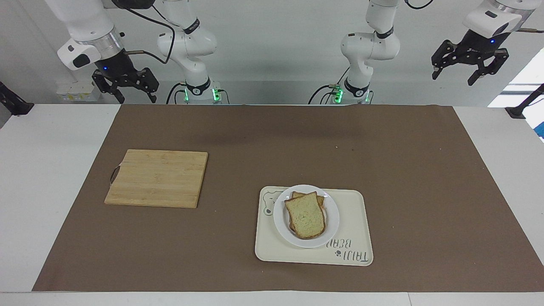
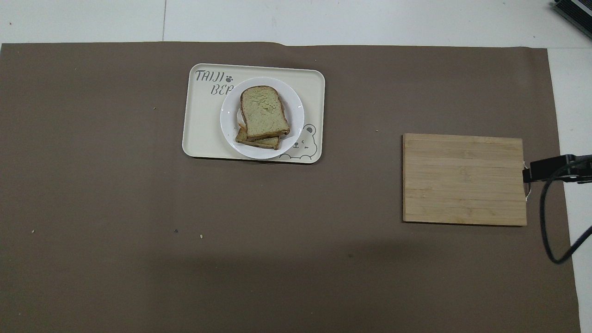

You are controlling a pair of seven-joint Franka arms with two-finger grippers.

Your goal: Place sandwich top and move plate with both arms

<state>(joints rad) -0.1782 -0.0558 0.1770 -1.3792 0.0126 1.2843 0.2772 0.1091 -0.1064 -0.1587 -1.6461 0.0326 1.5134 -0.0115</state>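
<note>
The sandwich top (image 1: 305, 214), a pale green slice with a brown crust, lies on a lower slice (image 1: 321, 199) on the small white plate (image 1: 332, 225). The plate stands on the cream bear tray (image 1: 355, 221). They also show in the overhead view: top slice (image 2: 263, 111), plate (image 2: 297, 115), tray (image 2: 203, 125). My left gripper (image 1: 454, 76) is open and empty, raised high off the left arm's end of the mat. My right gripper (image 1: 138, 98) is open and empty, raised at the robots' edge of the table toward the right arm's end.
A bamboo cutting board (image 1: 157, 177) lies bare on the brown mat toward the right arm's end, also in the overhead view (image 2: 464, 179). A black part of the right arm with a cable (image 2: 555, 169) shows beside the board. A few crumbs dot the mat.
</note>
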